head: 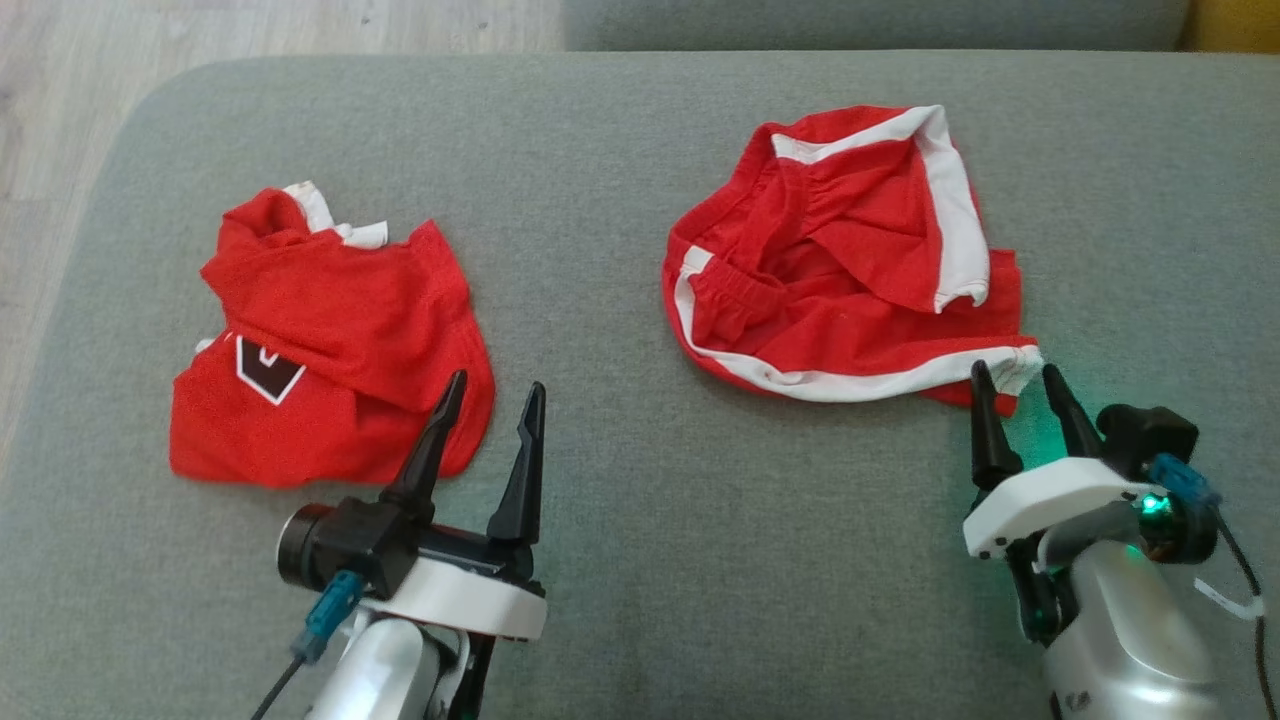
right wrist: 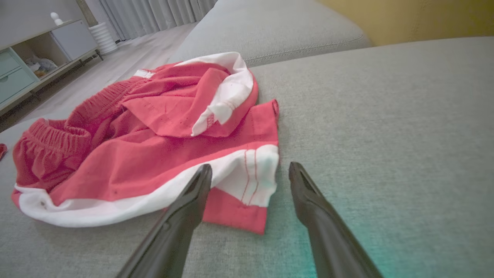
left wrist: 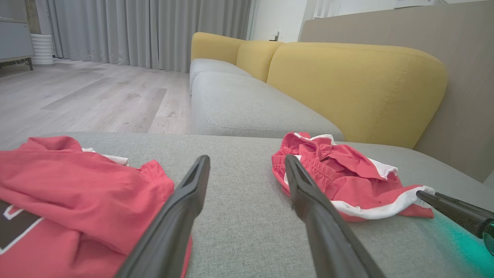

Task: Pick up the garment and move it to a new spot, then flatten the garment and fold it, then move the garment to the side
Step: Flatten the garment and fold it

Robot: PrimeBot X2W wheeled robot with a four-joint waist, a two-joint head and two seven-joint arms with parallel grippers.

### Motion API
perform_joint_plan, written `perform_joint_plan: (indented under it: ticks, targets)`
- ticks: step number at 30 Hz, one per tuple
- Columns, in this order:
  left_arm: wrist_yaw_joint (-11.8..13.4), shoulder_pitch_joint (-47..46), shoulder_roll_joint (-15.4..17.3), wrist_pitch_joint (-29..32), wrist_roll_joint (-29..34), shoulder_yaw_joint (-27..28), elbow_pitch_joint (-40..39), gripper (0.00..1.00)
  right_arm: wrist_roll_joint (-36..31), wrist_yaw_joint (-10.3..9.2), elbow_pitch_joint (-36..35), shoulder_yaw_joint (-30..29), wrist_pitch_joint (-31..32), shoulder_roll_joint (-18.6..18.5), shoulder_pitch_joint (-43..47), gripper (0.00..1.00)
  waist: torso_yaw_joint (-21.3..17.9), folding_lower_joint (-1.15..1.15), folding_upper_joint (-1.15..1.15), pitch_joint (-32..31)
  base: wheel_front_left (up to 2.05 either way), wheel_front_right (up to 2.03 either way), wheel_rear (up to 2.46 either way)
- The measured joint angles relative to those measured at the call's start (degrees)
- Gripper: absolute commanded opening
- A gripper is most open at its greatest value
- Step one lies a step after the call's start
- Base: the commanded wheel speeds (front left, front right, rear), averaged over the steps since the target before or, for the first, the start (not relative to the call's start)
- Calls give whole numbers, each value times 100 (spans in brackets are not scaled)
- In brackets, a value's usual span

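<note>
**Q:** Head view. What lies on the grey cushion [head: 620,150]?

**A:** Two red garments, well apart. On the robot's left lies a crumpled jersey [head: 340,340] with a dark, white-edged emblem. On its right lie the shorts [head: 850,290], red with white side bands. They are bunched, with the gathered waistband towards the jersey and one leg folded back over the top.

**Q:** How does the right hand stand?

**A:** The right hand [head: 1015,368] is at the near right corner of the shorts, its two dark fingers parted and gripping nothing. In the right wrist view the white-banded hem corner lies between the fingertips. One finger overlaps the white band and the other is over bare cushion. Whether either tip touches the cloth cannot be told. A green light [head: 1155,503] glows at the wrist and tints the cushion beside it.

**Q:** And the left hand?

**A:** The left hand [head: 497,382] is open and empty. In the head view one finger overlies the near right edge of the jersey. The other is over bare cushion between the two garments.

**Q:** What surrounds the cushion?

**A:** The left wrist view shows a yellow backrest [left wrist: 347,85] behind a further grey seat, a pale wooden floor [left wrist: 88,96] and grey curtains [left wrist: 146,31]
</note>
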Motion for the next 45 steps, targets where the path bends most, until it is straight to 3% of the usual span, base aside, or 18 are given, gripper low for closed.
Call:
perform_joint_plan:
  ticks: [3,5,14,24,29,31,34,39,40,45]
  targets:
    - [-1,-7,-19,0,1,18,3,100,7,0,392,25,-2,0,-162,96,74,0,0,46,0,0,0]
    - [-1,-7,-20,0,2,36,4,100,55,0,561,81,-7,0,-234,0,83,0,0,56,0,0,0]
    - [0,-6,-20,0,51,88,11,100,105,1,753,23,-69,2,-315,0,-80,0,0,-57,0,0,0]
    - [1,12,-26,0,52,113,8,100,-1204,0,12,-1716,-101,3,-48,0,-266,-1,0,-265,0,0,0]
    - [1,15,-32,0,52,129,4,100,-1691,1,-289,-2323,197,12,46,0,-271,-1,0,-271,0,0,0]
    - [0,15,-36,0,52,131,2,100,-1881,1,-478,-2385,181,19,71,100,-259,-1,0,-250,0,0,0]
    - [-4,15,-44,0,52,131,3,100,-1790,0,-750,-2165,24,14,82,100,-228,0,0,-229,0,0,0]
    - [-45,15,-52,0,53,129,8,100,-855,0,-1340,-616,-120,11,124,100,-161,0,0,-197,0,0,0]
    - [-45,15,-52,0,53,129,8,100,-855,0,-1340,-616,-120,11,124,100,-161,0,0,-197,0,0,0]
    - [-54,14,-63,0,53,109,23,100,-527,0,-1515,678,32,16,412,100,-66,0,0,-189,0,0,0]
